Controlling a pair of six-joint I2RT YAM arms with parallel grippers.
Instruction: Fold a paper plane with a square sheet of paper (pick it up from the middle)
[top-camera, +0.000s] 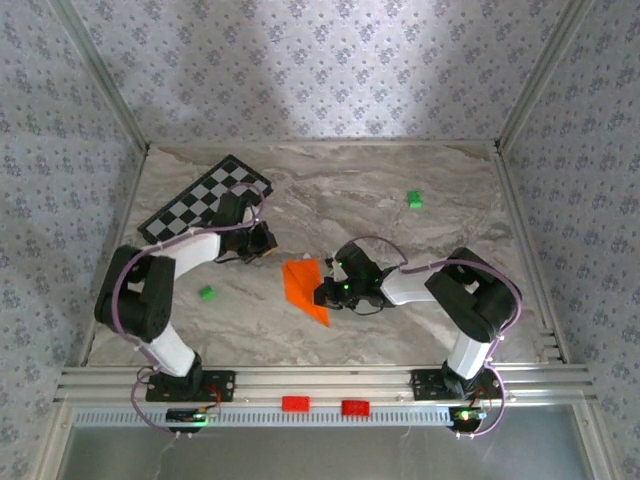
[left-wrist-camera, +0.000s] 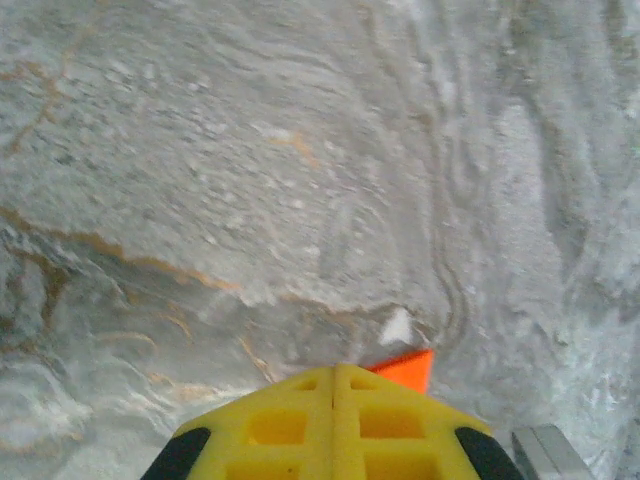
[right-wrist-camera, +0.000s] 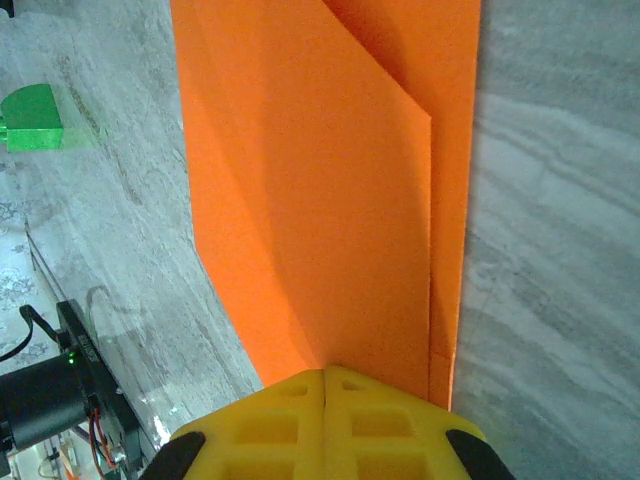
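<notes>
No text, label, brand, number or sign can be read in any view. The pale strip (top-camera: 260, 416) along the near rail carries a row of fine tick-like marks, too small to tell whether any figures stand among them.

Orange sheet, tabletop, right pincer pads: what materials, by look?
Orange sheet: thin matte paper, judging by crisp fold edges and flat layers. Tabletop: grey marble-look veining, slight sheen; stone or printed laminate, cannot tell. Right pincer pads: matte yellow with moulded square recesses, probably plastic.
</notes>
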